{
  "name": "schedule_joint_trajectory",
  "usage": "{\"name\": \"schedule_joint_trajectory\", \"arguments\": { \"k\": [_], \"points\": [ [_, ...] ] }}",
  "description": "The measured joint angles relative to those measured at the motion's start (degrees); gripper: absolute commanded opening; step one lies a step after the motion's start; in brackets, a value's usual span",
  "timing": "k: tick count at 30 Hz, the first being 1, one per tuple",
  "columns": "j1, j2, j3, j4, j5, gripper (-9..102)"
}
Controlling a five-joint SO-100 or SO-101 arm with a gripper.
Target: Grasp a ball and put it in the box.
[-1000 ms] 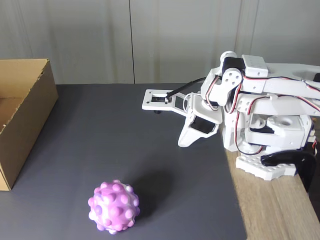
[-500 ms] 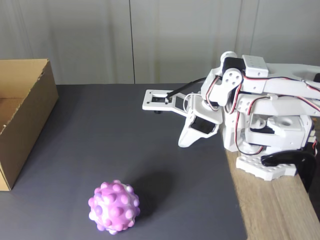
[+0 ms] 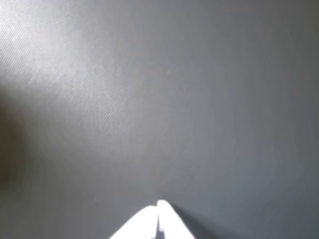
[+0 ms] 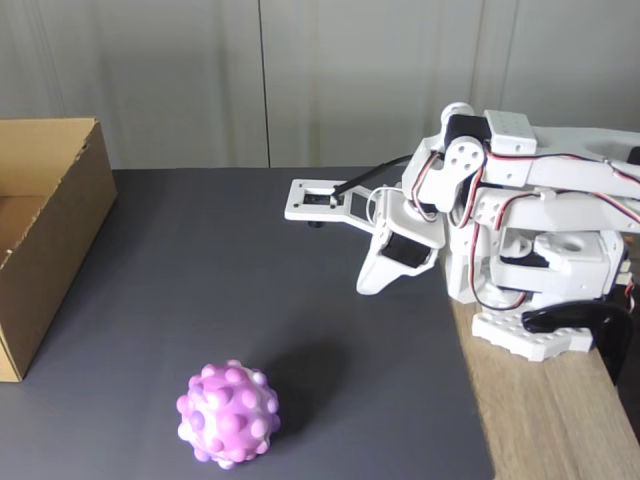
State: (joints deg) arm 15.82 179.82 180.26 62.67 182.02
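Arm folding low at the right of the fixed view, gripper (image 4: pixel 368 285) nearly level with jaws pressed together, ball (image 4: pixel 228 414) sitting well apart, box (image 4: pixel 48 235) waiting far left.

Bumpy rubbery ball (image 4: pixel 228 414) was pink and purple, with whitish patches on the left side. Open corrugated cardboard box (image 4: pixel 45 235) was plain brown, inside a lighter tan. Flat mat (image 4: pixel 300 330) was dark grey; the wrist view showed a fine woven-looking texture on it, possibly just image grain. Plastic arm (image 4: pixel 500 230) was white with black servo blocks and red, black and white wires. Gripper (image 3: pixel 159 221) tips were white. Wooden tabletop strip (image 4: pixel 560 420) was light brown, grained. Back wall (image 4: pixel 300 80) was pale grey.
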Motion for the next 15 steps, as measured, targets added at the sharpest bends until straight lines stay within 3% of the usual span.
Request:
{"name": "schedule_joint_trajectory", "arguments": {
  "k": [15],
  "points": [
    [1.14,0.0,-0.09,0.26,-1.32,0]
  ]
}}
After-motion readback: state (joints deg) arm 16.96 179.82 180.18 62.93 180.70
